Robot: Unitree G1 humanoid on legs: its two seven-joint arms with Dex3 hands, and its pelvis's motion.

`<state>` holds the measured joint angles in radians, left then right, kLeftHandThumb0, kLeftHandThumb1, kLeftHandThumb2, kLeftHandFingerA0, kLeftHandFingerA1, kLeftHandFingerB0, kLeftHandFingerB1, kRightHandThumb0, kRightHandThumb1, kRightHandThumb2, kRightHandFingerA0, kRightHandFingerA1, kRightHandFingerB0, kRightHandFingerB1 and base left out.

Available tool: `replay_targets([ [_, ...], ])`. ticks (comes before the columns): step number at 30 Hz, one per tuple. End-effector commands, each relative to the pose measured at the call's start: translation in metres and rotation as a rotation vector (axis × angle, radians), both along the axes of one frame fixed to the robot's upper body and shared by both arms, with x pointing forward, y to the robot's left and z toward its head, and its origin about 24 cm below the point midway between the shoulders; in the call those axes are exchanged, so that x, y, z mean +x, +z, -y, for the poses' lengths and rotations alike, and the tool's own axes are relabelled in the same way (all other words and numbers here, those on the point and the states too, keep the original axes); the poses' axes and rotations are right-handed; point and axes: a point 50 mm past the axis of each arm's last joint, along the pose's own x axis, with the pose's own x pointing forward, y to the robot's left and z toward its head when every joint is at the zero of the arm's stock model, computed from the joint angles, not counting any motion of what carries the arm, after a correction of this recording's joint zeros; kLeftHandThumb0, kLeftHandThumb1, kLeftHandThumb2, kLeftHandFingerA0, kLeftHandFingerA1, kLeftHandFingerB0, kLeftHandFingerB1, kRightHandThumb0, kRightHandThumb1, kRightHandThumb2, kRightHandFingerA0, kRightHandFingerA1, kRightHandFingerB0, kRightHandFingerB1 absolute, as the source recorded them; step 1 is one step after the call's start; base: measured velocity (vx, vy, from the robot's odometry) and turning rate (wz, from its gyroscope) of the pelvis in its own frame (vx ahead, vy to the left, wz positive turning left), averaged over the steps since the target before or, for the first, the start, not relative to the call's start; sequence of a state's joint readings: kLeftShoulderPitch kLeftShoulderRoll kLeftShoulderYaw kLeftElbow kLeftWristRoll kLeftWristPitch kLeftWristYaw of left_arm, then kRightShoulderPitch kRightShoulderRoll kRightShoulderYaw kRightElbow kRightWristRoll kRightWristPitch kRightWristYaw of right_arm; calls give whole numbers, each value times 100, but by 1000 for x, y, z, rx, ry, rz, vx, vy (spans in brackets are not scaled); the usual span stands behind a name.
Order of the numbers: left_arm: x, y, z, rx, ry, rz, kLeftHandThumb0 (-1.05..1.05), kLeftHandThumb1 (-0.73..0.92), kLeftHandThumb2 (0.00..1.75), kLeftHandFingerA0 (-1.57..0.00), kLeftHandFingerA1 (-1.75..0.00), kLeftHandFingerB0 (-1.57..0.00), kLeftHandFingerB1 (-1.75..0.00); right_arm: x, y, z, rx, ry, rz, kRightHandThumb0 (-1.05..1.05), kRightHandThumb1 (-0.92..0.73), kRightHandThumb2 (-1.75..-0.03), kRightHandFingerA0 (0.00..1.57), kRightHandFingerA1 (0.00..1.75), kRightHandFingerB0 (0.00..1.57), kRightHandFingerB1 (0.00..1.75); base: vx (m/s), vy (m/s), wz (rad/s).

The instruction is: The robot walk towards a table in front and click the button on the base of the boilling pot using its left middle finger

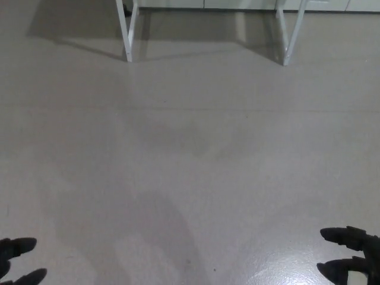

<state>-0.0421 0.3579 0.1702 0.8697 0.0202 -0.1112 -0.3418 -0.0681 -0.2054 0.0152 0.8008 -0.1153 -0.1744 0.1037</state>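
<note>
Hanging low at the picture's bottom corners, the robot's two black hands frame a wide stretch of pale grey floor (190,154). The left hand (18,261) shows only two dark fingertips (24,244) poking in from the lower left edge, set apart from each other with nothing between them; the rest of the hand is cut off by the frame. The right hand (350,258) enters at the lower right, two thick fingers pointing inward, likewise spread and holding nothing.

Beyond the hands the floor runs smooth and bare-looking, glossy near the right hand where a patch of light (285,270) reflects off it. Soft grey shadows lie across the middle, and a faint seam line (178,110) crosses the floor from side to side farther out.

At the far top stand the white legs of the counter. The left pair of legs (127,32) splays down to a foot on the floor, and the right pair of legs (289,35) does the same, well apart from the first. Darker shadow (196,27) pools on the floor between and behind them. A pale strip of wall base (237,3) runs along the top edge.

The counter's top is cut off above the frame, so the boiling pot and its button cannot be seen from here. Open floor lies between the hands and the legs.
</note>
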Motion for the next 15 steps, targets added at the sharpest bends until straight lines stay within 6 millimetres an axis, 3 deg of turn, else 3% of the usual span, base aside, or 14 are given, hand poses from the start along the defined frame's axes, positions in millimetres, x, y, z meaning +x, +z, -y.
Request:
replay_targets([
  [1, -9, 0, -3, -38, -35, 7, -36, 49, 55, -43, -40, -41, -34, -11, -1, 8, 14, 9, 9, -25, -43, -53, 69, 46, 51, 41, 89, -9, 1],
  [10, -46, -16, 2, -33, -52, -78, -42, 42, 67, -41, -47, -37, -42, -52, -17, 11, 15, 12, -71, -25, -44, -53, 68, 46, 50, 40, 49, -6, 0],
  [14, -64, -22, 4, -39, -48, -118, -42, 42, 66, -42, -47, -37, -42, -70, -23, 12, 0, 14, -110, -25, -44, -53, 69, 46, 51, 41, 0, 0, 0],
  [15, -65, -23, 6, -30, -59, -128, -35, 50, 56, -47, -40, -41, -34, -71, -24, 14, -1, 15, -117, -26, -43, -53, 68, 46, 51, 41, 0, 0, 0],
])
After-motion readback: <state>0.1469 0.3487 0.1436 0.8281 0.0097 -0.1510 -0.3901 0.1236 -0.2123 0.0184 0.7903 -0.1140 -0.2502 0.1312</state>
